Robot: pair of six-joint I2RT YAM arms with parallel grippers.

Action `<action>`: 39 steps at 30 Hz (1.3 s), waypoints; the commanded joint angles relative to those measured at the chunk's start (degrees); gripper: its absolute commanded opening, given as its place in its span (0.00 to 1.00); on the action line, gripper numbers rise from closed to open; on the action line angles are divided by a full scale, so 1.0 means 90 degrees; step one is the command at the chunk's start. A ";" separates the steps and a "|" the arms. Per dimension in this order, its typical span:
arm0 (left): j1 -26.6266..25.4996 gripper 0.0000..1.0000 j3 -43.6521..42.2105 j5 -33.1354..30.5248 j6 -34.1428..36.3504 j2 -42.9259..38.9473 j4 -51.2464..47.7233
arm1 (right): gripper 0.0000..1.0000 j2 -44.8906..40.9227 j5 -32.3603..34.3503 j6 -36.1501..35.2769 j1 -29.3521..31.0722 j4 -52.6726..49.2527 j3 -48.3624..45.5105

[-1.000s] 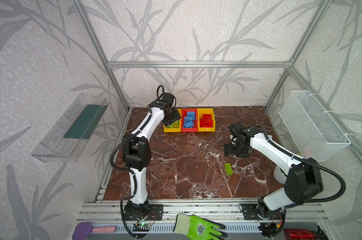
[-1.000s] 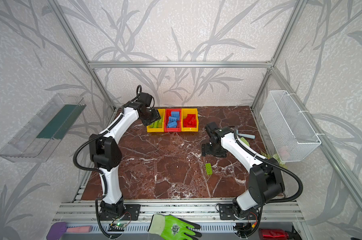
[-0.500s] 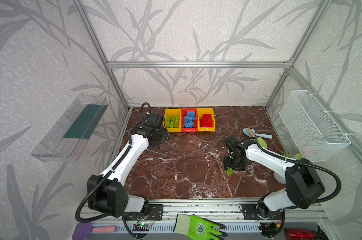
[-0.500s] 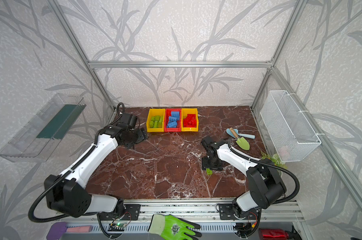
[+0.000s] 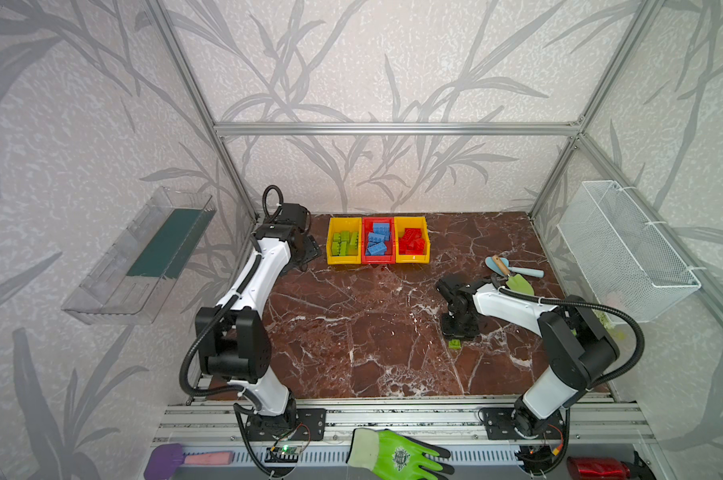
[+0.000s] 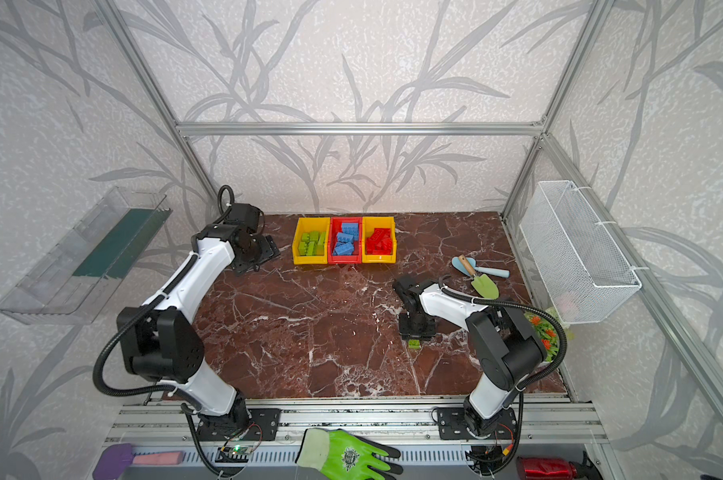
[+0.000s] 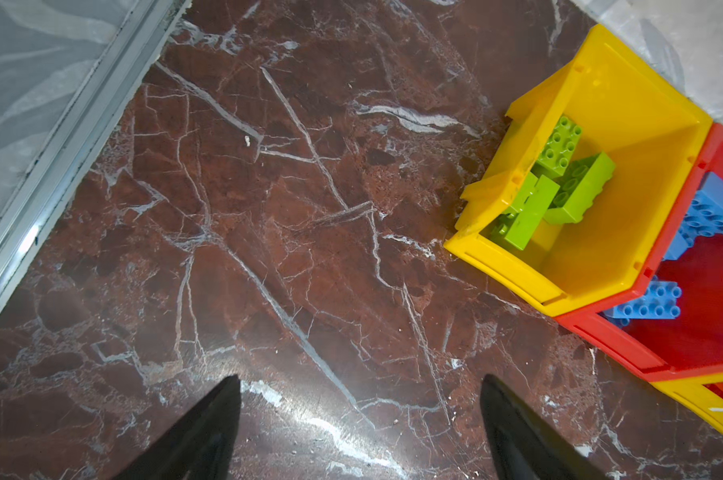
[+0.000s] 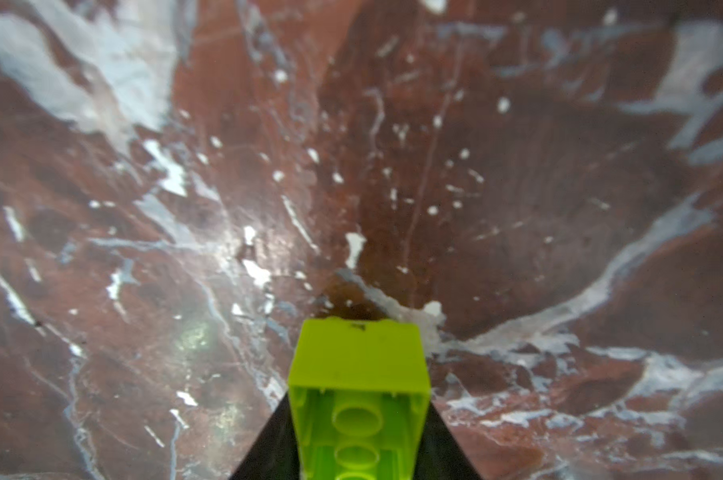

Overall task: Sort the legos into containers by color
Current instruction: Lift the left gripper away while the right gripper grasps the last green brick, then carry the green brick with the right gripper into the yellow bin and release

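Note:
The containers stand in a row at the back: a yellow bin [image 5: 343, 261] with green legos [image 7: 559, 183], a red bin [image 5: 377, 261] with blue legos [image 7: 646, 305], and a yellow bin [image 5: 411, 259] with red legos [image 5: 411, 241]. My right gripper [image 5: 457, 336] points down at the table right of the middle. It is shut on a lime green lego [image 8: 357, 365] whose hollow underside faces the wrist camera; in both top views the lego [image 6: 414, 343] shows just below the fingers. My left gripper [image 7: 360, 382] is open and empty over bare table, left of the bins [image 5: 308, 253].
Two garden trowels [image 5: 513, 272] lie at the back right. A white wire basket [image 5: 625, 249] hangs on the right wall and a clear tray [image 5: 144, 257] on the left wall. An artificial plant [image 6: 544, 332] sits behind my right arm. A green glove [image 5: 397, 455] lies on the front rail.
My left gripper left the yellow bin with the green legos, swung off to its left and opened. My right gripper came forward and down onto the green lego and shut on it.

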 commanded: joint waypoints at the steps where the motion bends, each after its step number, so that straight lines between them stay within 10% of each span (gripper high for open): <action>1: 0.0265 0.90 0.0625 0.0175 0.0307 0.0623 -0.0232 | 0.33 0.0363 -0.0025 0.0177 0.0154 -0.0109 0.0509; 19: 0.0558 0.89 -0.0423 0.1170 -0.0036 0.0251 0.0049 | 0.25 0.3049 -0.2599 0.0461 0.0324 0.1541 0.5424; 32: 0.0734 0.89 -0.0845 0.0689 -0.0045 -0.0756 -0.0285 | 0.25 0.5916 -0.2818 -0.0431 0.0311 0.1025 1.0329; 39: 0.0796 0.89 -0.0695 0.0625 0.0043 -0.0873 -0.0389 | 0.26 0.6753 -0.2572 -0.0651 0.0258 0.1655 1.1256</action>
